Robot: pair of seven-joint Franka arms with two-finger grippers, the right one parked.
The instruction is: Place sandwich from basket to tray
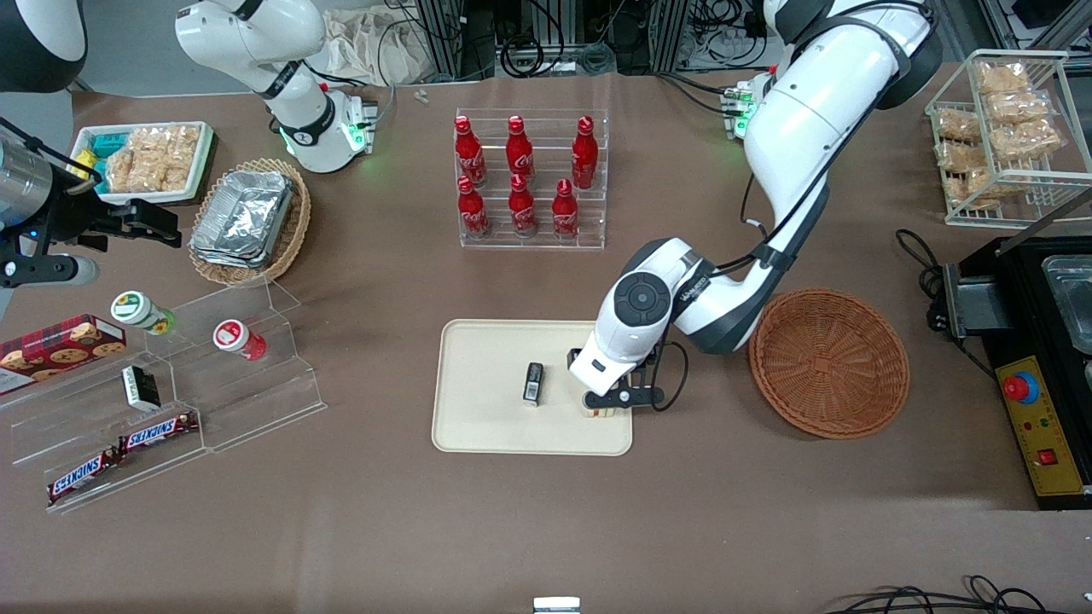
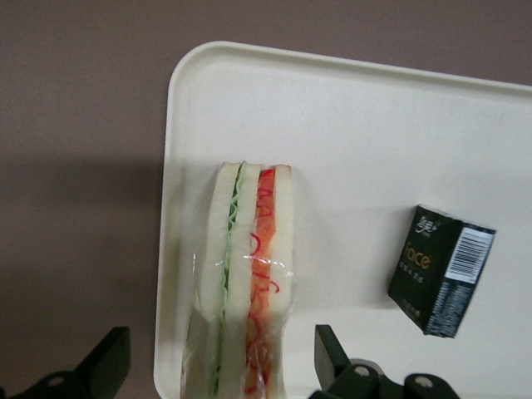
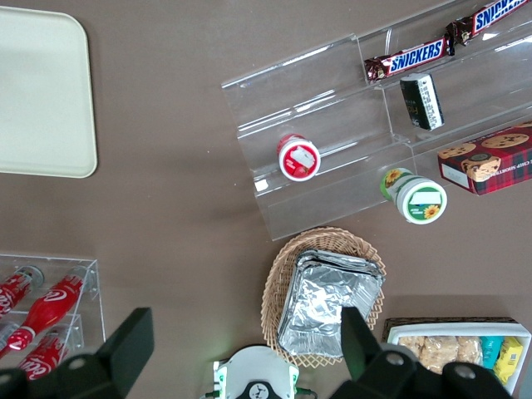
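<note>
A cream rectangular tray [image 1: 486, 426] lies on the brown surface [image 1: 546, 529], near the front camera. It holds two things: a small black packet [image 1: 533, 383] close to its middle, and the sandwich [image 1: 601, 412] at the end nearest the round wicker basket [image 1: 827, 362]. That reddish-brown basket sits just beside the tray, toward the working arm's end of the surface, with nothing in it.

Farther from the camera, a clear rack [image 1: 531, 179] holds six red bottles [image 1: 520, 177]. Toward the parked arm's end, an oval wicker basket [image 1: 290, 230] holds foil containers [image 1: 243, 217], and clear stepped shelves [image 1: 256, 375] carry chocolate bars [image 1: 158, 431] and small jars.

The tool [image 1: 612, 400] hangs directly above the sandwich, over the tray's end. In the wrist view, the sandwich [image 2: 248, 283] rests on the tray [image 2: 357, 125] near its rim, its green and red filling edge facing up. The tool's fingers [image 2: 106, 359] are spread wide, one on each side of the sandwich and clear of it, so the tool is released. The black packet [image 2: 442, 270] lies well apart from the sandwich.
</note>
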